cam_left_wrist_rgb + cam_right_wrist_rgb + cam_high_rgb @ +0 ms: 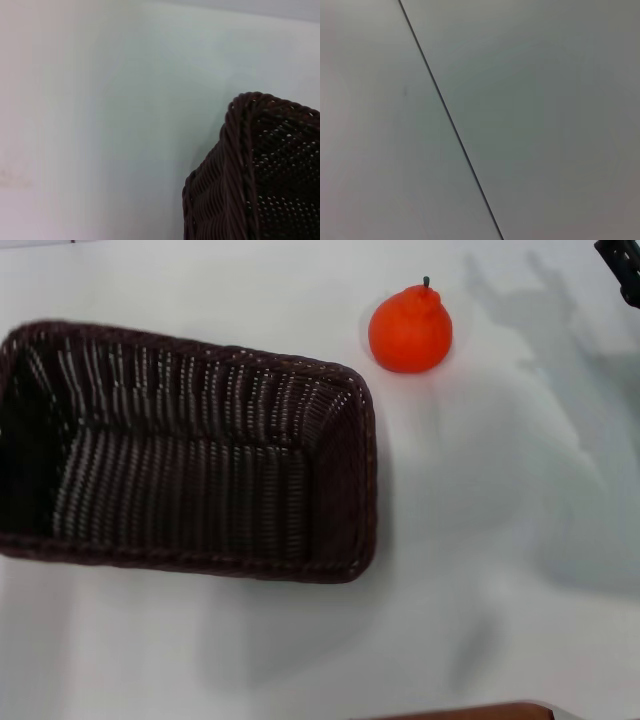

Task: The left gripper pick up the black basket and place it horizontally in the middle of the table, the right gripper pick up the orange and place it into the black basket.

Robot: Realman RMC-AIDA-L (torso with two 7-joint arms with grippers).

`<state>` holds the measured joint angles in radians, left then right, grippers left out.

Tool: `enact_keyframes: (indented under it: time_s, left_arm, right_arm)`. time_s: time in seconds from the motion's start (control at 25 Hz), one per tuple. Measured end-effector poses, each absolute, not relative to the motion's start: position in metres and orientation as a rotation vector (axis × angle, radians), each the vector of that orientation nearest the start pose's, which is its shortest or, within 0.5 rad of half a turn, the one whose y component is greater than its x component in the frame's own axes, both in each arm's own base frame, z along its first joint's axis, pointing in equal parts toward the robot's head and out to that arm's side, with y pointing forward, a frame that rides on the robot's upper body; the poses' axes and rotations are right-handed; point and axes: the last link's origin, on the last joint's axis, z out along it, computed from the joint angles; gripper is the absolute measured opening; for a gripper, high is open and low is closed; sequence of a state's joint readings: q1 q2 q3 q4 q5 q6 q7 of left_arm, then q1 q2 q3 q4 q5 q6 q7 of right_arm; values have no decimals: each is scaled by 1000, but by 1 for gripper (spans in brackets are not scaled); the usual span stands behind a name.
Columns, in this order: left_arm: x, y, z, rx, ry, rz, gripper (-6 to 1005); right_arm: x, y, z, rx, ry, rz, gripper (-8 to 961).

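Basket lay on the left, orange sat loose beyond its far right corner.

The black basket [190, 455] rested open side up on the white surface [480, 540], cut off at the frame's left edge; the orange [410, 328] stood apart from it, stem up. Being round, the fruit could probably roll off if nudged off-centre, and the basket might tilt if lifted by one rim. Only a dark sliver of the right tool [622, 268] showed at the far right corner, but it was spread fully open. The left tool was out of sight; its wrist view showed only a basket corner.
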<state>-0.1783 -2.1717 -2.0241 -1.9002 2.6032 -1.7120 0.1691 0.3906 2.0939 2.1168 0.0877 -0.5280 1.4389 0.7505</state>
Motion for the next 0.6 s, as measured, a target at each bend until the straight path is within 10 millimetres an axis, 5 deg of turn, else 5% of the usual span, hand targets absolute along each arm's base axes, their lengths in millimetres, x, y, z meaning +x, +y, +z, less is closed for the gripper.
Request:
enact_keyframes:
  time_s: [0.6]
  left_arm:
    - [-260, 265, 68, -1846, -1728, -123, 137]
  right_arm:
    - [320, 310, 9, -750, -1601, -1183, 955]
